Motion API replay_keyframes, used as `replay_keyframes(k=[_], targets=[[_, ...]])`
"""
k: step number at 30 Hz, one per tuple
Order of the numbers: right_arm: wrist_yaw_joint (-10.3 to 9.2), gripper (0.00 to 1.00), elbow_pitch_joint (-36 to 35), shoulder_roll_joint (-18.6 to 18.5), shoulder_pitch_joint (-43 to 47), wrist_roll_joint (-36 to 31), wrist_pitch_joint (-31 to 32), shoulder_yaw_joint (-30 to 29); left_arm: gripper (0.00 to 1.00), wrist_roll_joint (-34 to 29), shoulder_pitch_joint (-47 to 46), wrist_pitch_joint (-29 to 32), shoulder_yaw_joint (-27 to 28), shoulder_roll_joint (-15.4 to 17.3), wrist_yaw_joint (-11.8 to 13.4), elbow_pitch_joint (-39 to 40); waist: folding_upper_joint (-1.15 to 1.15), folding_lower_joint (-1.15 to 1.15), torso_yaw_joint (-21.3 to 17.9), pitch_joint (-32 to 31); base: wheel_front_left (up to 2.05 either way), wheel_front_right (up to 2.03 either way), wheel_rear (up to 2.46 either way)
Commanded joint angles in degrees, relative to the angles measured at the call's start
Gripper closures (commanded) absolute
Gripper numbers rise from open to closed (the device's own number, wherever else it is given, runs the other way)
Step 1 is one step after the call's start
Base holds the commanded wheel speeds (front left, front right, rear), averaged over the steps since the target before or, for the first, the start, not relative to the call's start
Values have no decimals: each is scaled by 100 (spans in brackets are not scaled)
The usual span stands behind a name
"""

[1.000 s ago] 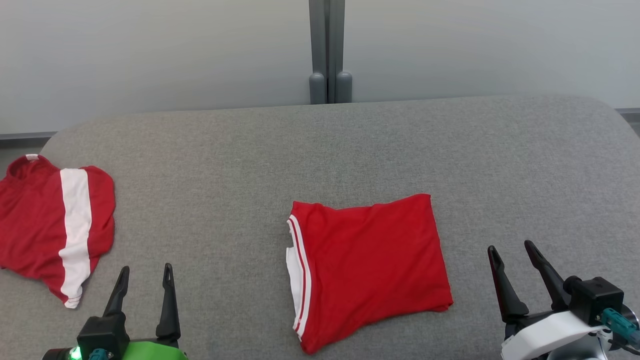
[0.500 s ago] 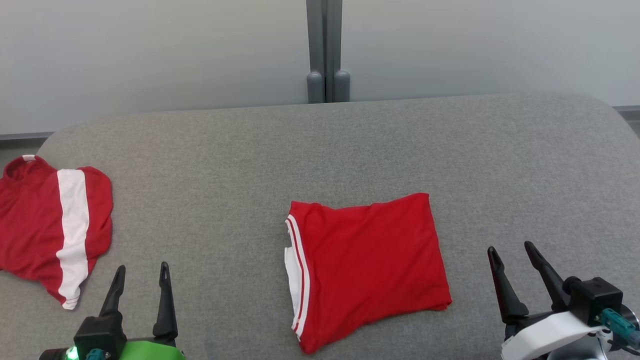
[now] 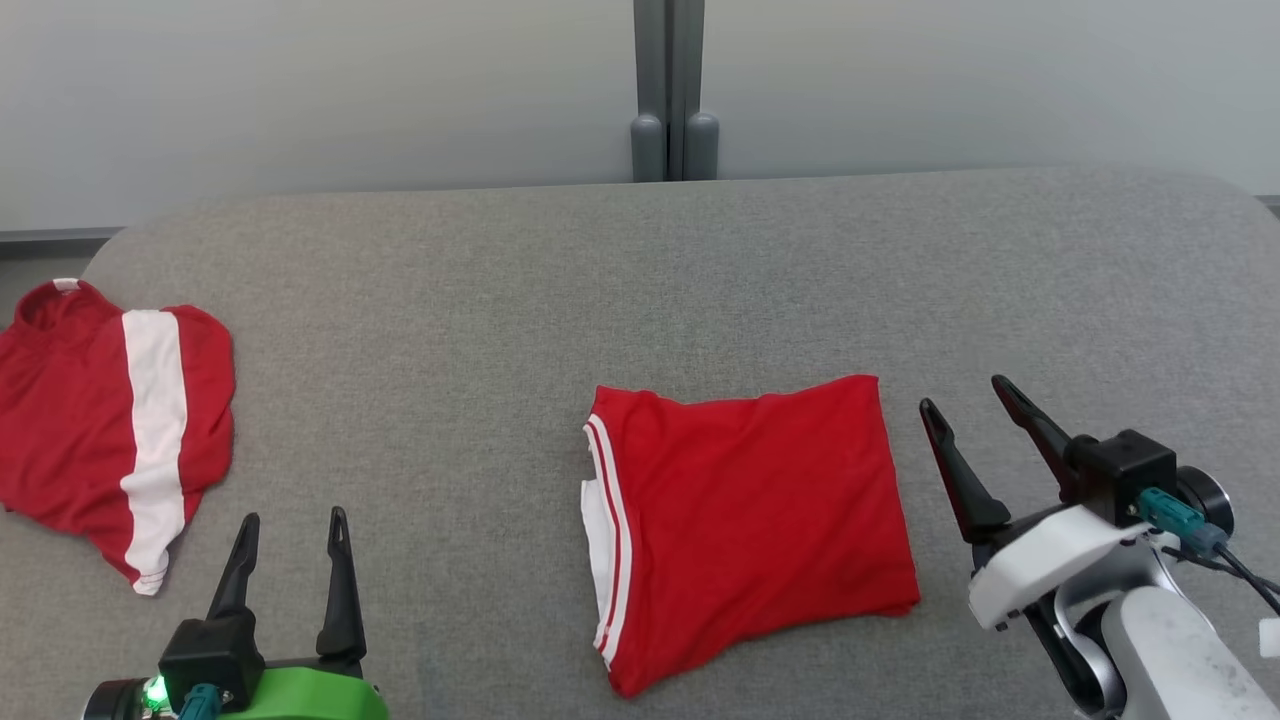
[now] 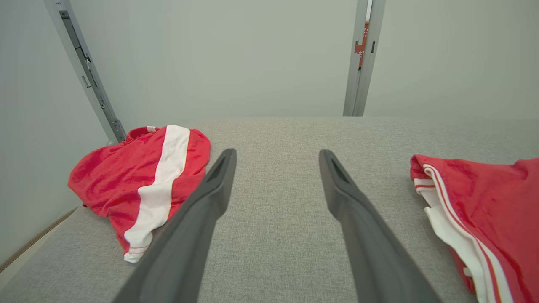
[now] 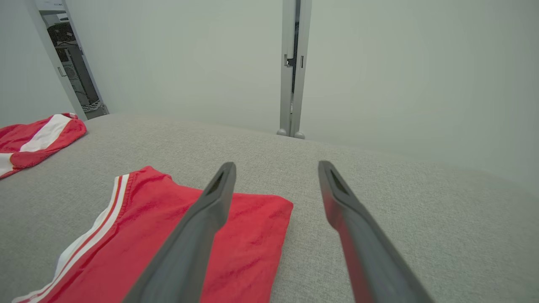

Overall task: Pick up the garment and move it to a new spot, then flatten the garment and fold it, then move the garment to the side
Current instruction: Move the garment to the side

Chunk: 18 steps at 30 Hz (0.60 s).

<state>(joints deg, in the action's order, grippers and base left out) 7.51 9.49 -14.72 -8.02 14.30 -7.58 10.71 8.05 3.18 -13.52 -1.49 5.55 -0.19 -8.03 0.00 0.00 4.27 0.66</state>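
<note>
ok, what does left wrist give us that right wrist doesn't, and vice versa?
Left wrist: the open left gripper over bare table, the striped garment seen whole, and the folded garment from its white-striped left edge. Right wrist: the open right gripper by the folded garment's far right corner, plus a dark opening at upper left. Both: grey table, both red garments, pale wall, grey post.

A desk (image 3: pixel 450 330) covered in grey woven fabric, rounded at its far corners, is seen. A folded red garment (image 3: pixel 760 520) with white-striped trim is laid flat near its middle. A second red garment (image 3: pixel 90 420), crossed by a broad white stripe, is heaped rumpled at the left edge, well apart.
</note>
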Motion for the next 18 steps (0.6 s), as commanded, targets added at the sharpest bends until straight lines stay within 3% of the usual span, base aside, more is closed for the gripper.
replay_keyframes(k=[1,18], targets=[[-5,0,135,-30,-155,-11,26,56,0,62,-108,-35,-5,-7,21,-27,0,0,95,95,0,0,0],[-5,0,2634,142,-1179,248,-18,448,0,82,-511,-173,-224,-144,134,-189,0,0,521,676,0,0,0]])
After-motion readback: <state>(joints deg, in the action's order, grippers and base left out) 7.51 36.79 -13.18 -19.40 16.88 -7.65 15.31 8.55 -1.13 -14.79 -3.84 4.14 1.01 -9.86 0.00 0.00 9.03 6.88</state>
